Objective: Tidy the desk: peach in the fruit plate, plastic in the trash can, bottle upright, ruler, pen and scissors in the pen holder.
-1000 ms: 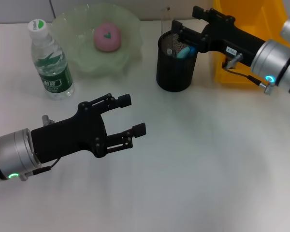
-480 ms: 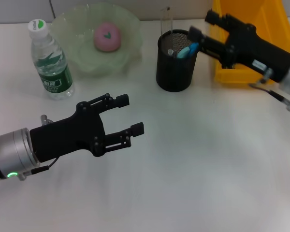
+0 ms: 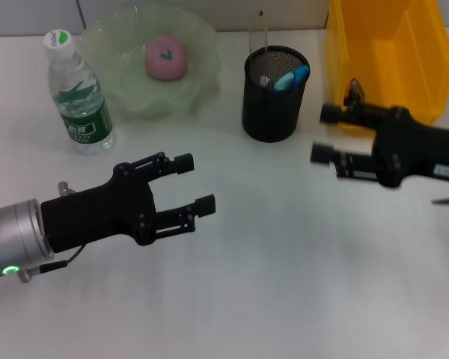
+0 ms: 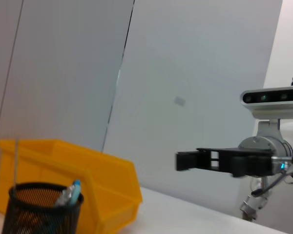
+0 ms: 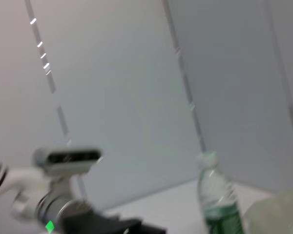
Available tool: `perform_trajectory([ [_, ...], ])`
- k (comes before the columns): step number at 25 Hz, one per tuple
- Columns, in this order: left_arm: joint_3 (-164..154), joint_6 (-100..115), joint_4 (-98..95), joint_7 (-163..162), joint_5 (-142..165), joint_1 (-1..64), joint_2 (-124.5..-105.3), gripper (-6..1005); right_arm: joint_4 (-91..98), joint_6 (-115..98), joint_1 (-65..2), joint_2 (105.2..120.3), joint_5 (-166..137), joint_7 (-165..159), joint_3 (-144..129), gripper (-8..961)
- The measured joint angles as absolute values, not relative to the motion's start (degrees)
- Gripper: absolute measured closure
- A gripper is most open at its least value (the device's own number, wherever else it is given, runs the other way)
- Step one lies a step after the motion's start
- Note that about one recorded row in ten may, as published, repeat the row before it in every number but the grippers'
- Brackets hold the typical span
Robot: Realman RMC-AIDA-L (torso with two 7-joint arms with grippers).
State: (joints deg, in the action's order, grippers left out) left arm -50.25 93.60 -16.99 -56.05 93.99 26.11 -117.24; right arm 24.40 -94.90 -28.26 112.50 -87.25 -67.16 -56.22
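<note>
Black mesh pen holder [image 3: 275, 93] at 12 o'clock now stands clear: the right gripper [image 3: 322, 134] has withdrawn to 3 o'clock, fingers spread, empty. Peach [image 3: 166, 57] sits in the fruit plate [image 3: 127, 93], bottle [image 3: 77, 93] upright at 10 o'clock; left gripper [image 3: 193, 184] hovers spread, so tidying looks finished.

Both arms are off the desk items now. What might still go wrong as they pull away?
Two risks. The right gripper, open, hangs near the pen holder; a sweep sideways might tip it, and the ruler sticks up tall. The left gripper, open, sits below the upright bottle; swinging that arm back might topple it.
</note>
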Motion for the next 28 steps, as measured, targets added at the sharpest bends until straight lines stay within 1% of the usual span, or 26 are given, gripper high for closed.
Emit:
perform_trajectory([
  [2,-50.6,93.8,-17.1,-57.3,95.3,26.2,-116.87,216,25.0,-96.4,-28.2,112.18,-91.6,-67.2,-55.8,210],
  [7,-50.7,94.1,-17.6,-58.7,98.4,26.3,-116.73,216,25.6,-97.6,-28.3,112.23,-96.6,-67.1,-55.8,210],
  [28,-50.7,96.0,-19.5,-59.5,105.4,26.2,-116.52,216,25.7,-97.2,-28.7,113.53,-102.2,-65.8,-56.3,211],
])
